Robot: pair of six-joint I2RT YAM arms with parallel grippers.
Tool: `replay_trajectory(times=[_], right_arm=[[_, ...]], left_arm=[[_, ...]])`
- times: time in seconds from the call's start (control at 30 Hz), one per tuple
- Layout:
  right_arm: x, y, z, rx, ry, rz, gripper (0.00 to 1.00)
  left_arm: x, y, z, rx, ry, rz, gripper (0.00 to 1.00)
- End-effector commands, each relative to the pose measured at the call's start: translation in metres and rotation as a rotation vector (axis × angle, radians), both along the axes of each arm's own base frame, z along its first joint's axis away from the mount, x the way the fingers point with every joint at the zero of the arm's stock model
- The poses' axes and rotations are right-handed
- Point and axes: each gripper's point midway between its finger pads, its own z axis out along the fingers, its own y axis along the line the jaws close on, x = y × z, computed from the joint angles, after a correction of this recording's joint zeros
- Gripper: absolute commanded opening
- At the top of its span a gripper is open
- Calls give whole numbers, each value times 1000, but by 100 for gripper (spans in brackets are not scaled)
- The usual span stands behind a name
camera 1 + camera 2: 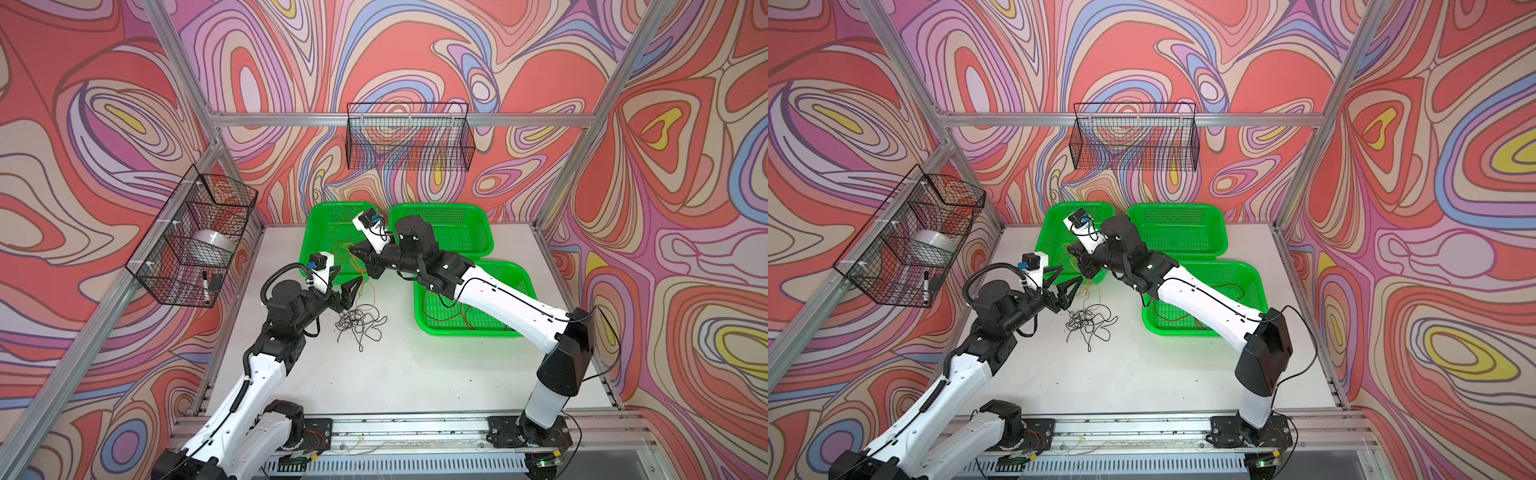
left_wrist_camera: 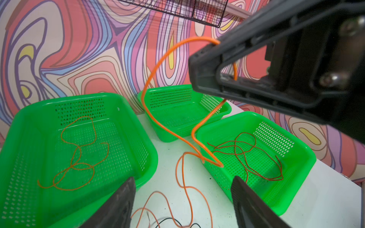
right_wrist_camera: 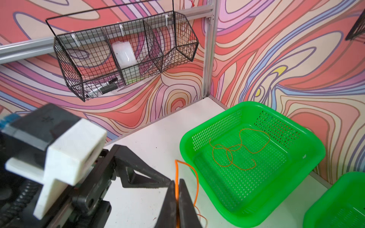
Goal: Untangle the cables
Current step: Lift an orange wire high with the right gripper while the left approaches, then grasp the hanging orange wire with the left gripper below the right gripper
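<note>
Pinched 1 orange cable [image 2: 156,67] in the clamped right gripper [image 3: 177,182], with the left gripper [image 2: 183,178] wide and empty; risked dragging the black tangle [image 1: 359,322] along on a snag

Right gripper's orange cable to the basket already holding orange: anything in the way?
Nothing visible. Right gripper is shut on the orange cable beside that basket, with only table between. Left gripper, open, sits on the other side. The cable's tail trails toward the black tangle; cannot tell if it is free.
</note>
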Motion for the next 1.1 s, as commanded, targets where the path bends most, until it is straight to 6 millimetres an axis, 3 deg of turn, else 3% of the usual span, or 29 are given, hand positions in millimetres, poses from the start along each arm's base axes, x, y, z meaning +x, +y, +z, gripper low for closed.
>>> replay_trajectory(times=[0.0,0.4,0.67,0.77,1.07], right_arm=[[-5,-11,30,52,-53,-17,0],[-8,-21,42,72,-53,-44,0],[-15,-27,41,73,-51,-41,0],[-16,-28,40,68,-49,-40,0],[-10,-32,43,44,-68,-67,0]], left_arm=[[0,-6,7,-4,-51,-29,73],[-4,-28,40,-26,-148,-102,69],[8,-37,48,-45,-155,-101,63],[17,-36,46,-27,-146,-72,45],[32,-28,38,49,-145,-4,18]])
